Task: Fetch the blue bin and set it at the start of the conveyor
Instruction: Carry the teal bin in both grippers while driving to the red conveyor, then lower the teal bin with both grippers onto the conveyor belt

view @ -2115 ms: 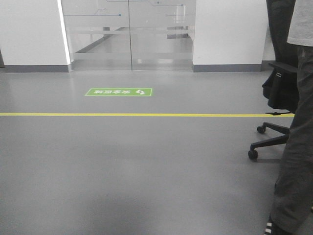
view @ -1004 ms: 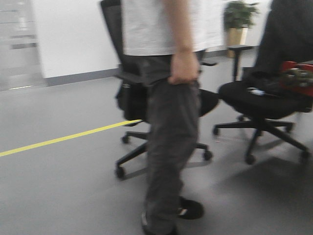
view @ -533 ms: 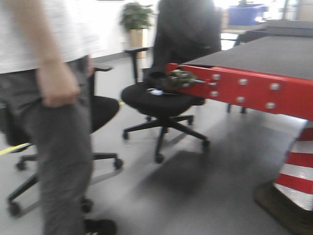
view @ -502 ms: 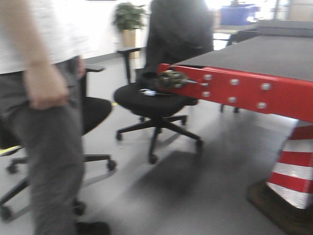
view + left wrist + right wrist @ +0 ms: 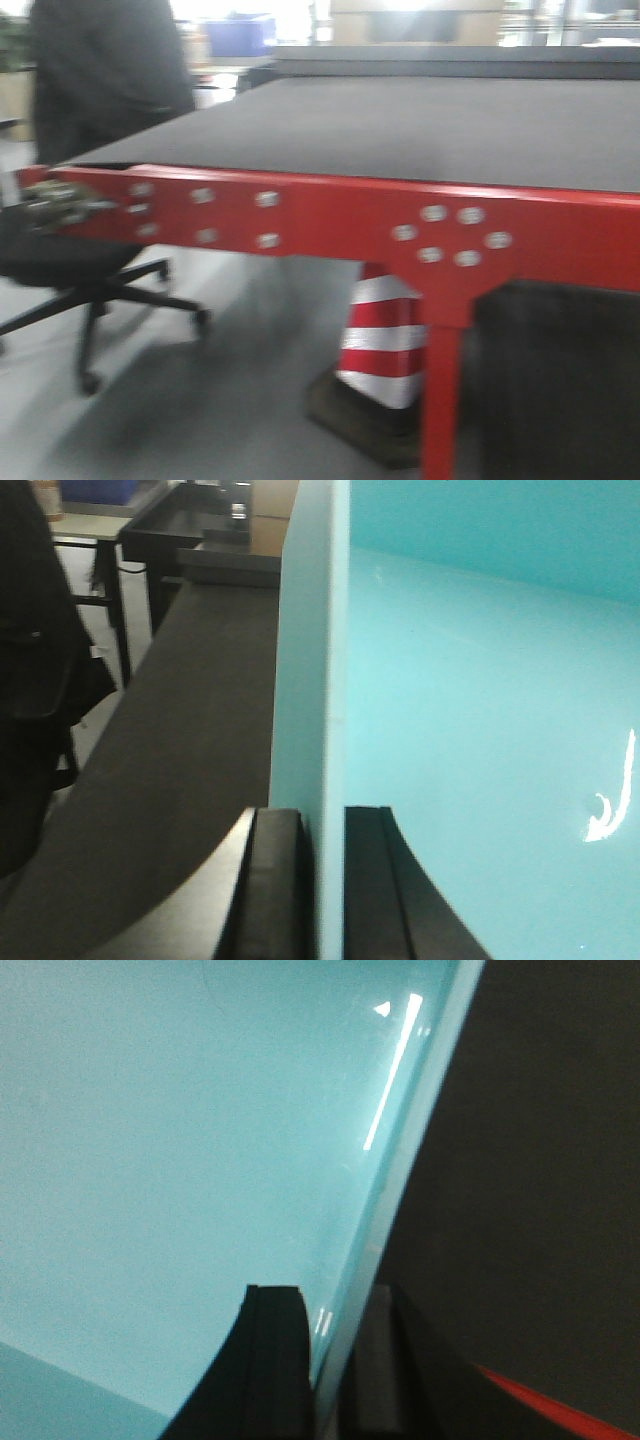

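Observation:
The blue bin [image 5: 470, 730] is a pale turquoise tub that fills both wrist views. My left gripper [image 5: 325, 880] is shut on its left wall, one finger outside and one inside. My right gripper [image 5: 335, 1360] is shut on the bin's right wall [image 5: 200, 1160] in the same way. The conveyor start [image 5: 400, 130] is a dark grey belt with a glossy red frame [image 5: 330, 225] and silver bolts, straight ahead in the front view. The belt also shows under the bin in the left wrist view [image 5: 170, 760] and the right wrist view [image 5: 540, 1190]. The bin does not show in the front view.
A red-and-white striped cone [image 5: 380, 340] stands under the conveyor frame by a red leg [image 5: 440, 400]. A black office chair [image 5: 80, 290] stands at the left, with a dark garment draped over its back. A dark blue bin [image 5: 235, 35] sits far back.
The front view has swung right from the glass door, past a standing person and office chairs, onto the conveyor. The red frame now spans the view, close in front.

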